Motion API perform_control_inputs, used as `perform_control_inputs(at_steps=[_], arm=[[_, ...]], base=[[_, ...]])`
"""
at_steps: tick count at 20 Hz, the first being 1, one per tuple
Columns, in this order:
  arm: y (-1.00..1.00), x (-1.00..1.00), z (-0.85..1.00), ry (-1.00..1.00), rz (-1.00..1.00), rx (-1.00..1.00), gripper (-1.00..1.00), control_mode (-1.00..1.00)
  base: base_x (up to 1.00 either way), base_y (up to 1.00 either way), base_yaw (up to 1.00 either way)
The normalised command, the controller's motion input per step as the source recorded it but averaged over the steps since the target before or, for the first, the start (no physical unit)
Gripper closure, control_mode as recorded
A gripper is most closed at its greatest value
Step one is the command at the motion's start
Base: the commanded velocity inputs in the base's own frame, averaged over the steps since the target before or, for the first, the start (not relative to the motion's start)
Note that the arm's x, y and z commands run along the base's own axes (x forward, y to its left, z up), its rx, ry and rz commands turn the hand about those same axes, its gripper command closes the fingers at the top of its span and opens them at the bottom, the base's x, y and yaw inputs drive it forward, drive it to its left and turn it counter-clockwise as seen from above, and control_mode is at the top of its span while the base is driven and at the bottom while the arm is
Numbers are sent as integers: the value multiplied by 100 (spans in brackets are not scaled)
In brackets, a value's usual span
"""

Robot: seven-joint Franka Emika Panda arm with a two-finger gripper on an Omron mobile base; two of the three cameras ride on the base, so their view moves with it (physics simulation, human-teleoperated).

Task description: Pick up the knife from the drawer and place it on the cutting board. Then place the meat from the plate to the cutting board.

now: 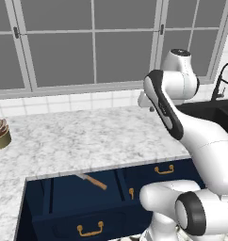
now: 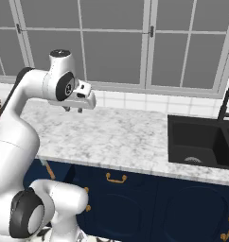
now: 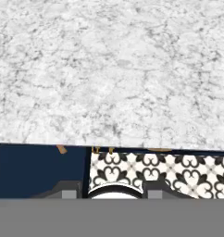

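So our claw (image 2: 73, 110) was hanging up over the marble bench (image 1: 87, 136) with nothing in it, and honestly we couldn't tell how far apart the fingers were; from the right base camera they're just two little dark stubs under the hand, and the hand camera barely caught their tops. It was pointing down at bare marble, with the front edge of the bench and a sliver of the dark blue drawer (image 1: 64, 197) showing below. Further out, that drawer was pulled open under the bench, and the knife (image 1: 91, 180) was lying flat inside near the back, wooden handle towards the right, thin blade angled up-left towards the bench edge. We reckoned nothing of the task was done yet, since the knife was untouched in there. Handling-wise it looked light and stiff, but flat and slim, so not much to pinch. We figured the handle was the spot to grab, across its width; it's thicker and grippier than the slick blade, which would probably slip or twist. A small planter bowl (image 1: 0, 133) sat off at the left end of the bench, and a black sink (image 2: 201, 142) off to the right.
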Motion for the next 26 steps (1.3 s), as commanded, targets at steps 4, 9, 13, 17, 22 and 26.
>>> perform_control_inputs(at_steps=[4, 9, 13, 17, 22, 26], arm=[[-10, -26, -13, 2, 1, -4, -100, -100], [-71, 0, -16, 12, 0, 2, -100, -100], [-100, 6, -17, 17, 20, 4, -100, -100], [-44, -15, -4, 6, 37, 0, -100, -100], [100, -50, 0, -17, 0, -6, -100, -100], [100, -99, 0, -21, 0, -5, -100, -100]], base=[[0, 0, 0], [0, 0, 0], [0, 0, 0], [0, 0, 0], [0, 0, 0], [0, 0, 0]])
